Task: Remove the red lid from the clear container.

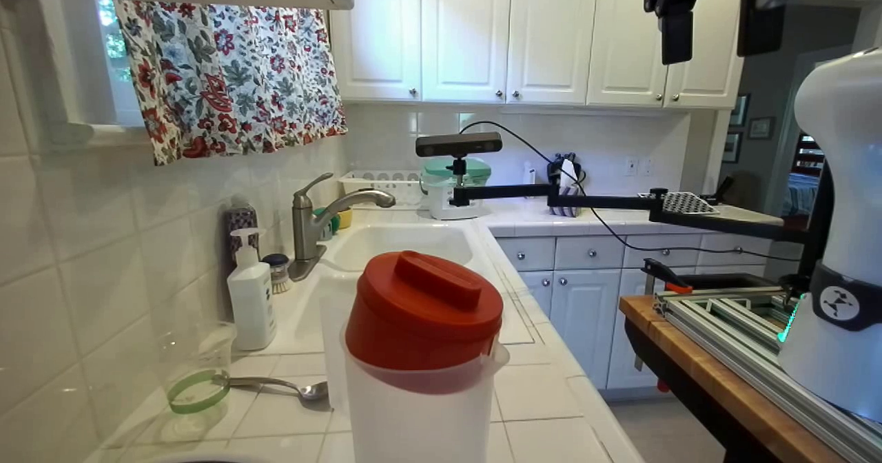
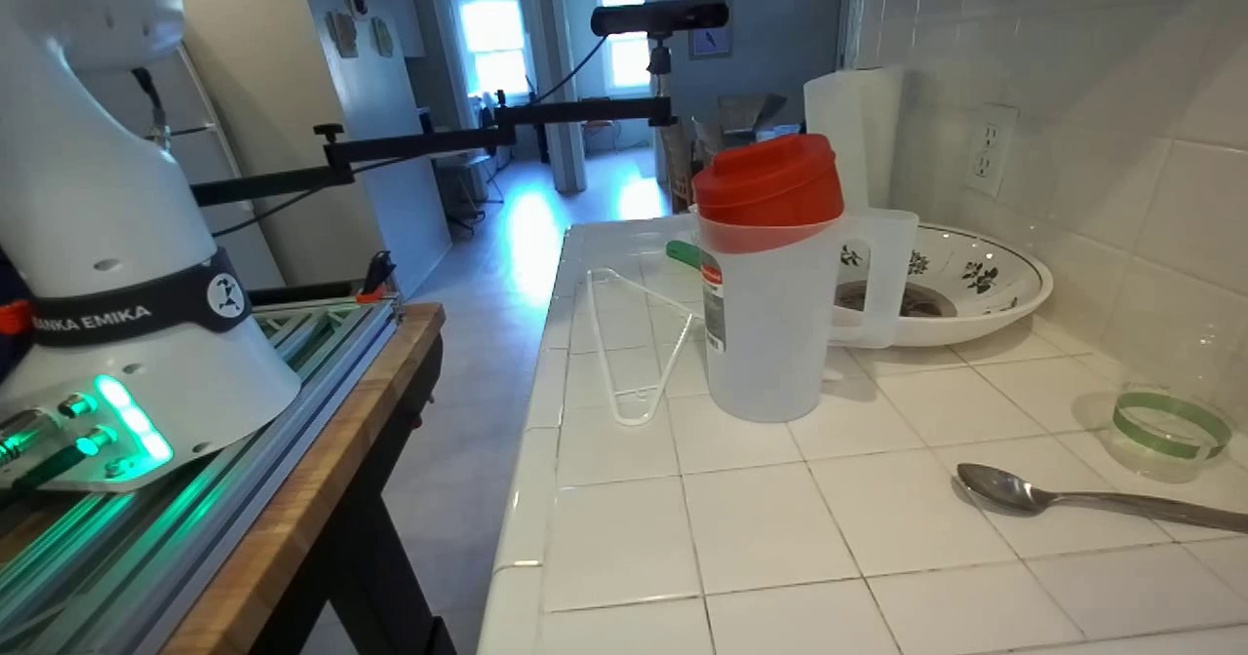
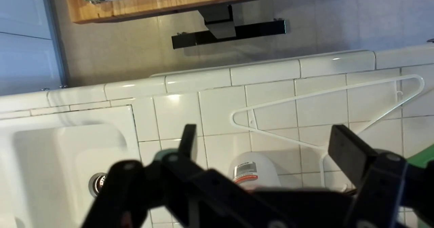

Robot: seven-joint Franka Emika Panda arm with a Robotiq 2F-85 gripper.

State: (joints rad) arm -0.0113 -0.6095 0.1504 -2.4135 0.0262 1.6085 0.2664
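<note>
In both exterior views the clear container [image 1: 417, 425] [image 2: 765, 343] stands upright on the tiled counter, its handle toward the patterned bowl. The red lid [image 1: 427, 311] [image 2: 770, 182] sits tilted in its mouth, one side higher than the other. High in the upper right of an exterior view, my gripper [image 1: 716, 43] hangs well away from the lid with its fingers spread. The wrist view looks down past the wide-apart jaws of the gripper [image 3: 267, 138] at the container [image 3: 259, 168], which is partly covered by the gripper body. There the lid is mostly hidden. Nothing is between the fingers.
A white hanger [image 3: 278, 103] lies beside the container, and a bowl [image 2: 994, 314] stands behind its handle. A spoon [image 2: 1014, 489], a green-banded glass [image 2: 1170, 431] and a soap bottle [image 1: 251, 304] are on the counter. The faucet [image 1: 303, 229] rises by the sink. A camera [image 1: 458, 144] juts out on a black arm.
</note>
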